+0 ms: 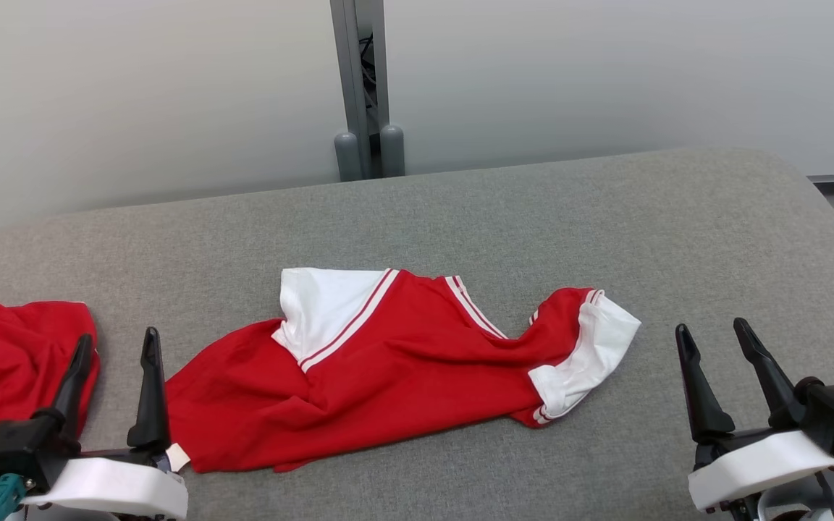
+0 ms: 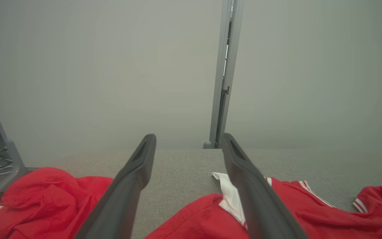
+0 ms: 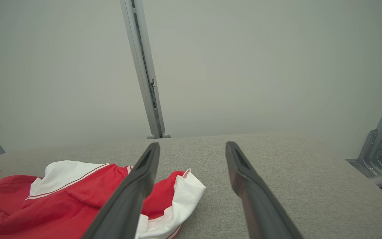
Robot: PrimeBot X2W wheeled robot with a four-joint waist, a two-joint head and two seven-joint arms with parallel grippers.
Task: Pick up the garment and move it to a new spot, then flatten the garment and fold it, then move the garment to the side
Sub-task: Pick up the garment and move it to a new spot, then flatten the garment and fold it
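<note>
A red garment (image 1: 388, 362) with white sleeves and white stripes lies crumpled in the middle of the grey padded surface (image 1: 533, 217); it also shows at the garment (image 2: 310, 212) in the left wrist view and the garment (image 3: 61, 196) in the right wrist view. My left gripper (image 1: 117, 344) stands open near the front left, just left of the garment's hem, holding nothing. My right gripper (image 1: 714, 333) stands open at the front right, apart from the white sleeve, with nothing between its fingers.
A second red cloth (image 1: 11, 362) lies bunched at the surface's left edge, beside my left gripper. A grey post (image 1: 363, 87) rises behind the surface against a pale wall. Metal frame legs (image 3: 380, 156) stand off the right side.
</note>
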